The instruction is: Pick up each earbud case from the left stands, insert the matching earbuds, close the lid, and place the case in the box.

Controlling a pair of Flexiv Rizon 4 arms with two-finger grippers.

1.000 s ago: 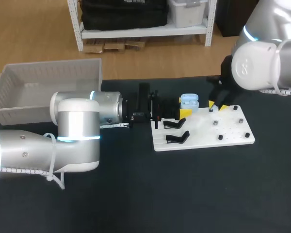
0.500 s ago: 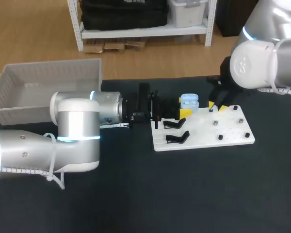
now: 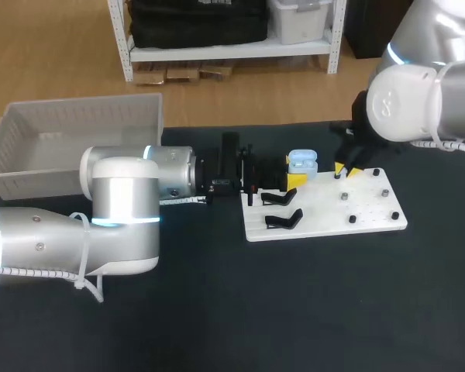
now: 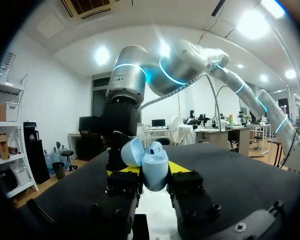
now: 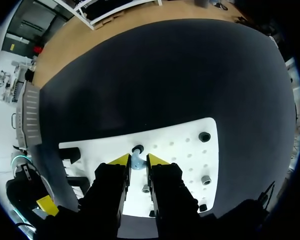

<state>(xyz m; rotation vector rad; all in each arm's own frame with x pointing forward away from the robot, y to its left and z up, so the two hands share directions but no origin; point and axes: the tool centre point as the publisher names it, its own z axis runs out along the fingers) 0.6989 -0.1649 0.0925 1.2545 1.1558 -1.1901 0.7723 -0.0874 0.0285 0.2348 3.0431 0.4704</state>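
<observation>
Holding open earbud case point(image 4: 155, 169) upright, mouth up, left pincer point(image 4: 152, 171) clamped; right pincer point(image 5: 138, 159) clamped on earbud point(image 5: 136, 163).

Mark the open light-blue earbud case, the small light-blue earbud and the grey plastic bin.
open light-blue earbud case point(image 4: 155, 170): left wrist view, on its lower shell.
small light-blue earbud point(image 5: 136, 161): right wrist view, on its body.
grey plastic bin point(image 3: 85, 118): head view, on its far wall's inner face.
</observation>
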